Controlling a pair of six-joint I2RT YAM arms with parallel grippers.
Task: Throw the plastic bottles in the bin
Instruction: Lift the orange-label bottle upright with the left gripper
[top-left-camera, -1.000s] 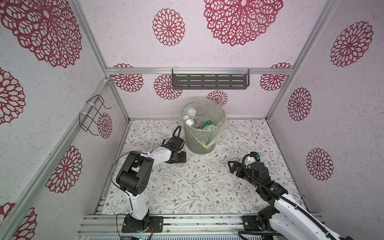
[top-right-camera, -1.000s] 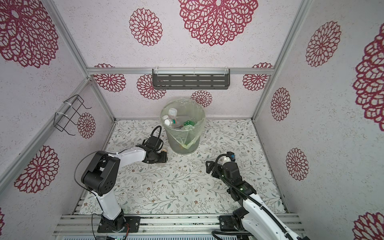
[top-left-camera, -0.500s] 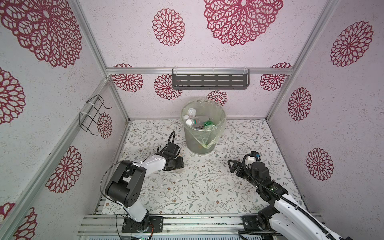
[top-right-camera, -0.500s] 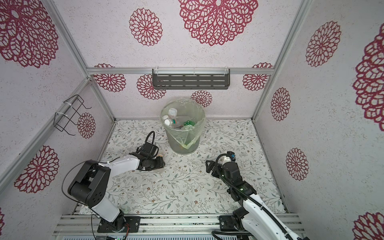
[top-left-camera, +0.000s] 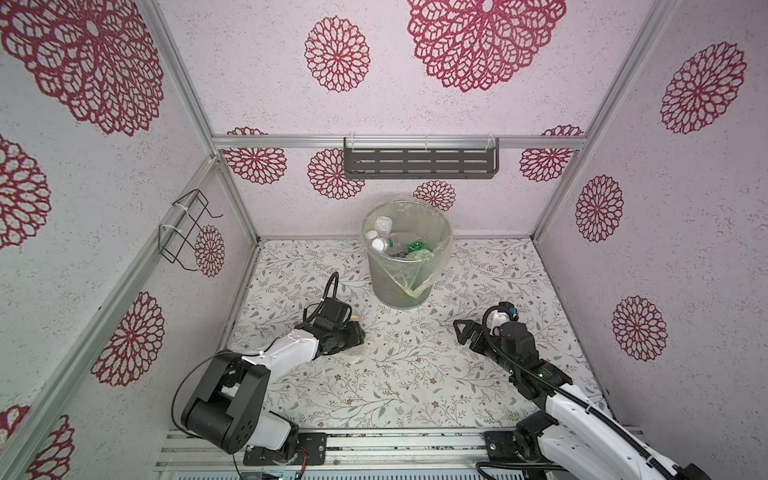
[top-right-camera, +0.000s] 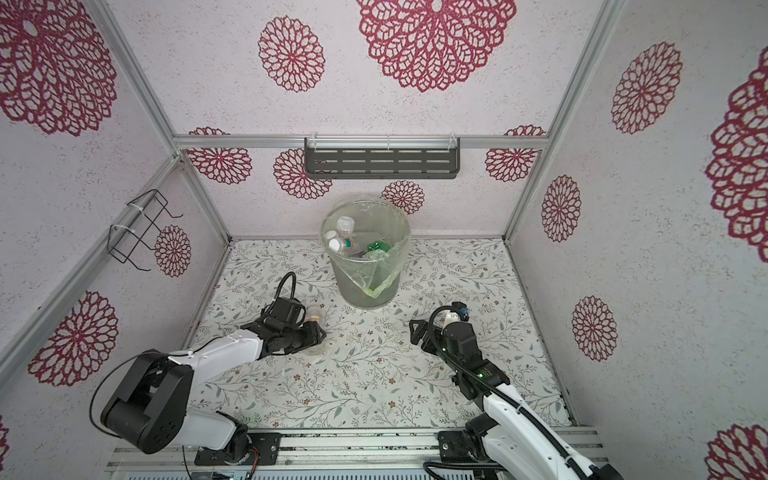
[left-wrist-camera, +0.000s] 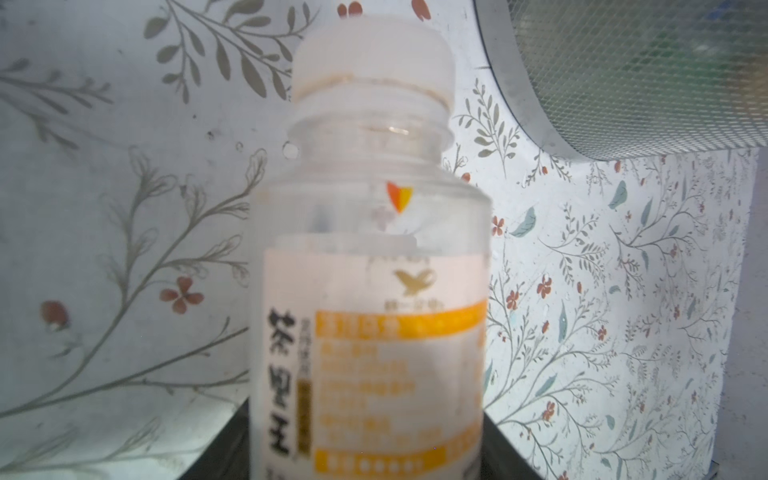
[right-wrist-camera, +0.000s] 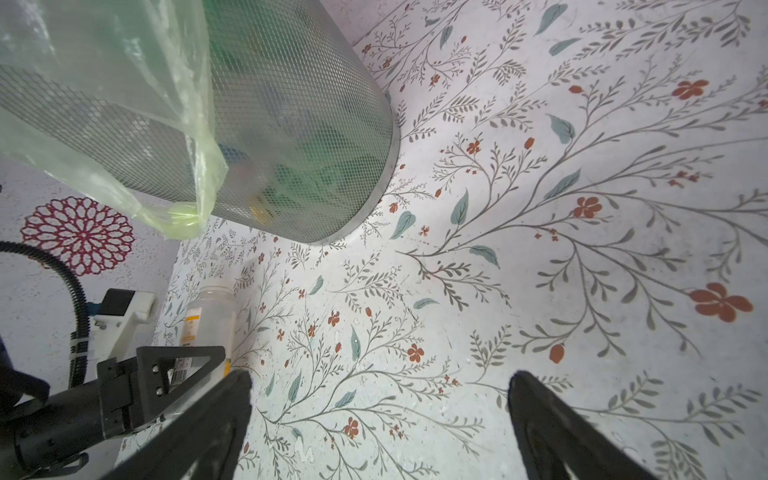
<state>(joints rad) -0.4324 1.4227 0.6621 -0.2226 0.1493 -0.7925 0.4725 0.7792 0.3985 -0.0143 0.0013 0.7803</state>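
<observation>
Drawn back from the bin (top-left-camera: 390, 286) since a second ago, elbow sunk toward lower left: left gripper (top-left-camera: 357, 334), clamped across a white-and-yellow-labelled bottle (left-wrist-camera: 370, 291) below and left of the bin's foot, over the floral floor (top-left-camera: 395, 386); perhaps resting on it, hard to tell. Unmoved right of centre: right gripper (right-wrist-camera: 380, 378), fingers spread wide, empty. Piled inside the bin: other bottles (top-left-camera: 386, 245).

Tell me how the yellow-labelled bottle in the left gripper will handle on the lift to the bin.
The yellow-labelled bottle looks empty, clear through its neck, so probably light. Its clear plastic wall may dent under the left gripper. Round and smooth, capped, it would likely roll if dropped short of the bin.
</observation>
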